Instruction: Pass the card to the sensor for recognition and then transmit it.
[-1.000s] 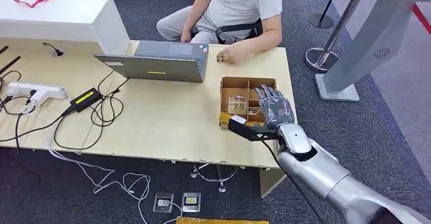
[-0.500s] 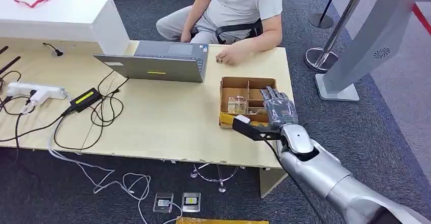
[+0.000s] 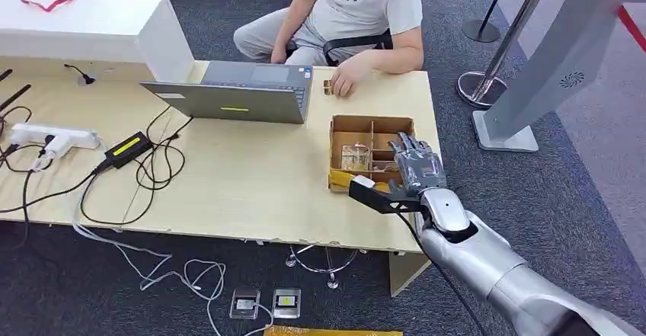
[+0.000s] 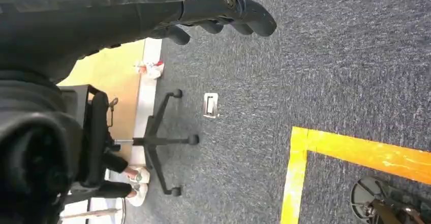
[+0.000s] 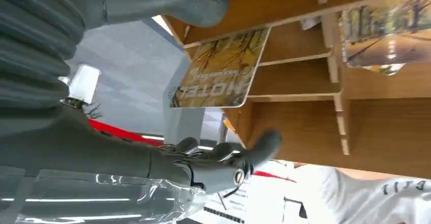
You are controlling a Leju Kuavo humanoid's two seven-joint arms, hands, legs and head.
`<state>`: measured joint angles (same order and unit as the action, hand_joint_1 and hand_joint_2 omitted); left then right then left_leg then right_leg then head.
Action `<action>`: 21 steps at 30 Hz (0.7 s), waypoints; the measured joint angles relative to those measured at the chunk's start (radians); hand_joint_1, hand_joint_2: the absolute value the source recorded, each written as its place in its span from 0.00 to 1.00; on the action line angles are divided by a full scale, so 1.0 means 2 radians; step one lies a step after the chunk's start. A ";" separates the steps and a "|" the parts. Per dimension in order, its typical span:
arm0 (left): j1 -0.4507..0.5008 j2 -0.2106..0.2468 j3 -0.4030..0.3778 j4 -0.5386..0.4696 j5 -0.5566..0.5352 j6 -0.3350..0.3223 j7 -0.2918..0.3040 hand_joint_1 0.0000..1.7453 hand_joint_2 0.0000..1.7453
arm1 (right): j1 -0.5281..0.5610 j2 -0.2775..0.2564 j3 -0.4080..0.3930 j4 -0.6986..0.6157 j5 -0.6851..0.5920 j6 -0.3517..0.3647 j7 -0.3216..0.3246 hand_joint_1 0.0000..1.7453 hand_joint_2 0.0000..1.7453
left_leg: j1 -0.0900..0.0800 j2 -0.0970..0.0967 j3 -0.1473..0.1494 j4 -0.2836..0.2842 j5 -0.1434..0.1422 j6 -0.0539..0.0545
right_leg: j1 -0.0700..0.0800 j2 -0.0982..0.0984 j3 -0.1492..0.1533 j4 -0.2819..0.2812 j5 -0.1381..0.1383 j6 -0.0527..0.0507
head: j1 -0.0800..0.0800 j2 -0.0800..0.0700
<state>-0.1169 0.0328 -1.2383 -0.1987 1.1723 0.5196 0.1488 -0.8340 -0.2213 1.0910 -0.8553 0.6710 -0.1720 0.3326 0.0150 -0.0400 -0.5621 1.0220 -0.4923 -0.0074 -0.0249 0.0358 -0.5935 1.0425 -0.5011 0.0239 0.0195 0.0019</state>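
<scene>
A wooden divided box [image 3: 371,125] stands at the right end of the table. A card with an autumn picture and the word HOTEL [image 5: 222,69] leans in one of its compartments, and a second such card [image 5: 386,28] lies in another. My right hand [image 3: 417,170] hovers over the box's near right corner. Its thumb [image 5: 167,0] and fingers [image 5: 228,160] are spread on either side of the HOTEL card without gripping it. My left hand [image 4: 223,8] hangs over the carpet, fingers loosely bent, holding nothing.
A person sits across the table, one hand [image 3: 343,83] resting just beyond the box. A grey laptop [image 3: 236,96], a power brick and cables [image 3: 129,149] occupy the table's left and middle. A silver kiosk stand [image 3: 560,65] and stanchion bases [image 3: 478,88] stand to the right.
My right hand has drawn back slightly toward the near right corner of the box. The person's hand on the table has shifted a little.
</scene>
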 joint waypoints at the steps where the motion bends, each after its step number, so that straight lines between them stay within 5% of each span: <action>1: 0.000 0.000 0.000 0.000 0.001 0.002 0.000 0.00 0.00 | 0.001 0.001 0.000 0.000 0.000 0.000 -0.001 0.87 1.00 | 0.000 0.000 0.000 0.000 0.000 0.000 | 0.000 0.000 0.000 0.000 0.000 0.000 | 0.000 0.000; 4: 0.000 0.000 0.000 0.000 0.003 0.004 0.003 0.00 0.00 | 0.002 0.003 0.000 0.001 0.000 -0.003 -0.004 0.96 1.00 | 0.000 0.000 0.000 0.000 0.000 0.000 | 0.000 0.000 0.000 0.000 0.000 0.000 | 0.000 0.000; 7: 0.000 0.000 0.000 0.000 0.004 0.005 0.006 0.00 0.00 | 0.005 0.004 0.000 0.002 0.002 -0.009 -0.005 0.91 1.00 | 0.000 0.000 0.000 0.000 0.000 0.000 | 0.000 0.000 0.000 0.000 0.000 0.000 | 0.000 0.000; 21: 0.000 0.000 0.000 0.000 0.004 0.000 -0.002 0.00 0.00 | 0.014 0.003 -0.007 0.003 0.003 -0.014 0.000 1.00 1.00 | 0.000 0.000 0.000 0.000 0.000 0.000 | 0.000 0.000 0.000 0.000 0.000 0.000 | 0.000 0.000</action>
<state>-0.1167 0.0328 -1.2379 -0.1987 1.1795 0.5203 0.1453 -0.8065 -0.2144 1.0777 -0.8499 0.6779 -0.2003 0.3319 0.0150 -0.0398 -0.5618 1.0220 -0.4923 -0.0074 -0.0250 0.0360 -0.5934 1.0425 -0.5011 0.0238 0.0194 0.0019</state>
